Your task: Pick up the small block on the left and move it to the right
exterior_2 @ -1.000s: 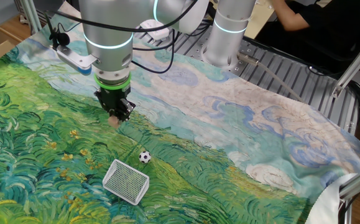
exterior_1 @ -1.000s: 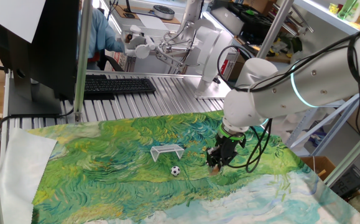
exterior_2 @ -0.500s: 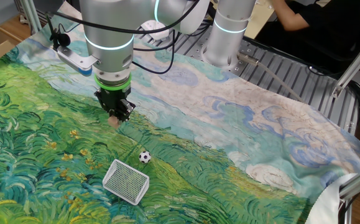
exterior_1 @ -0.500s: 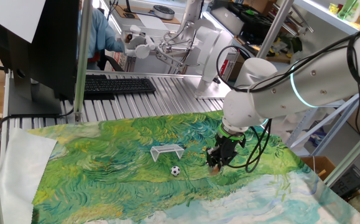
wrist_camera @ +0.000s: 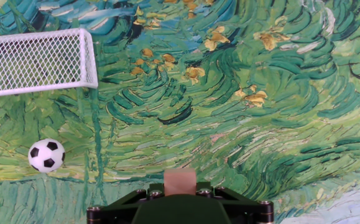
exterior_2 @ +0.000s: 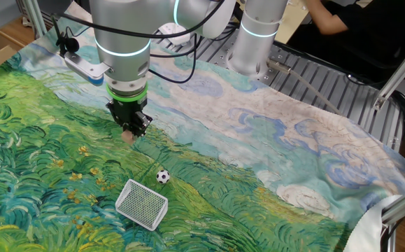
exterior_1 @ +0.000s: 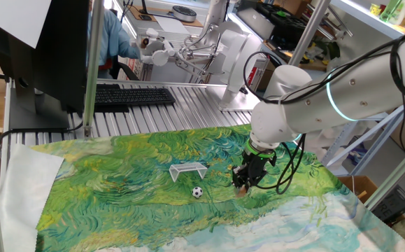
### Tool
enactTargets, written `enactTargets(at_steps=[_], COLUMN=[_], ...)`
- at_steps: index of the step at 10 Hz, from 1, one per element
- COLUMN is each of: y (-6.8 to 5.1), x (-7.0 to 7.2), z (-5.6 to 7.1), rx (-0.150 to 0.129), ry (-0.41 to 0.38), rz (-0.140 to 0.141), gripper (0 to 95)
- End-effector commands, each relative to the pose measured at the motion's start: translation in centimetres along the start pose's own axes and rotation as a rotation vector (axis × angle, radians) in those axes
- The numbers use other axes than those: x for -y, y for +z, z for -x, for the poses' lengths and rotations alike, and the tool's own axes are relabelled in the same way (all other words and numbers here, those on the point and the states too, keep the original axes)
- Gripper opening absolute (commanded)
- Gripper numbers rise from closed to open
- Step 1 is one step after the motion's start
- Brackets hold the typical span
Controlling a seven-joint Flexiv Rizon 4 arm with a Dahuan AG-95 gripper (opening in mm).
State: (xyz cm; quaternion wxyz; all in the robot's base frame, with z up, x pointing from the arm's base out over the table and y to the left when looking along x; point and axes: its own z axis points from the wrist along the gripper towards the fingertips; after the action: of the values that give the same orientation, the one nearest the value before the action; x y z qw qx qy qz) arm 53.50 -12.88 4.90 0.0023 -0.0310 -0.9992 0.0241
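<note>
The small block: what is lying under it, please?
Under the small block only the painted cloth shows. The block's lower edge shows below the gripper, but whether it touches the cloth cannot be told.

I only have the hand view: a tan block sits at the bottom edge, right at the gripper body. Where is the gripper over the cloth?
Observer: In the other fixed view the gripper is low over the painted cloth, with the small block at its fingertips.
Operator: Is the block lifted?
Observer: I cannot tell; in one fixed view it sits right at the cloth surface.
Operator: Anything near my path?
Observer: The soccer ball and white goal lie apart from the gripper, toward the camera.
</note>
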Motion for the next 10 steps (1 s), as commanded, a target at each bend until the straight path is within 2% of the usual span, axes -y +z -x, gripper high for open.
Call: enactTargets(at_steps=[1,8,9,10], y=[-0.01,-0.01,0.00,0.00], x=[0.02,0.02,0.03,0.03], z=[-0.01,-0.01,-0.01,-0.01], rx=[0.000,0.000,0.015,0.013], ry=[0.000,0.000,0.134,0.160], rz=[-0.002,-0.002,0.002,0.015], gripper=[19.0,19.0,95.0,95.0])
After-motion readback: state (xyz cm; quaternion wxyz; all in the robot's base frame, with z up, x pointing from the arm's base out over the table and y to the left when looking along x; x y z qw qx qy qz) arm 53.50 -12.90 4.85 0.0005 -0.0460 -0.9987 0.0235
